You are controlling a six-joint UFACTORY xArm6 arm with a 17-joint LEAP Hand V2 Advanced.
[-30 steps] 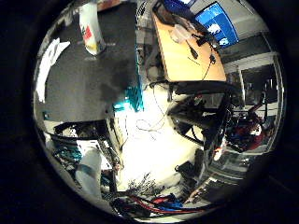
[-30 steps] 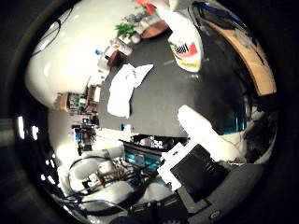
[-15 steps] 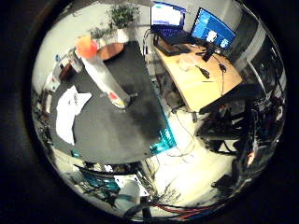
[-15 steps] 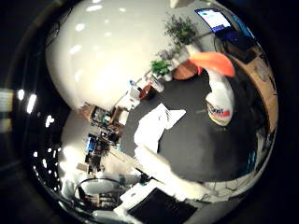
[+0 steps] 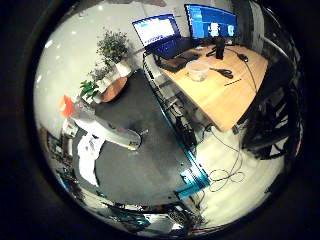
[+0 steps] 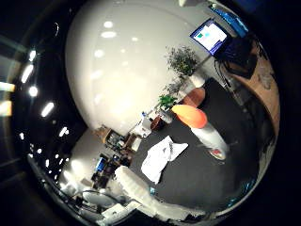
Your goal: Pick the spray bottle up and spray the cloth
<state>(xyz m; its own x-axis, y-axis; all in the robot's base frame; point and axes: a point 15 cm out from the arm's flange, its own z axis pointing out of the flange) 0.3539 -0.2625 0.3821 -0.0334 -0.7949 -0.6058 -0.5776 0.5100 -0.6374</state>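
While the palm is turned out over the room, the white plastic spray bottle with the orange trigger head is seen standing on the black matte worktop, well apart from the hand. Only a white finger part of the hand reaches into the thumb-side view near the worktop's near edge; whether the fingers are curled or straight cannot be told, and nothing is seen held.

The bottle's base is set on the worktop towards the middle, and its long axis is taken to be upright, the orange head uppermost. The crumpled white cloth lies flat on the worktop just beside the bottle, between the bottle and the visible finger part. The cloth is therefore nearer the hand than the bottle is. Which way the nozzle faces cannot be resolved.

Judgement: the grasp is not yet made. The coming move depends on the hand being brought across the cloth to the bottle body, below the orange head, with the palm turned square to the upright axis. A knock against the tall, narrow bottle is considered the main risk.

A red mark is noted on the bottle's lower body; no writing on it can be read. Beyond the worktop's far edge, a wooden desk with lit monitors and green potted plants are recorded; screen contents are not legible.
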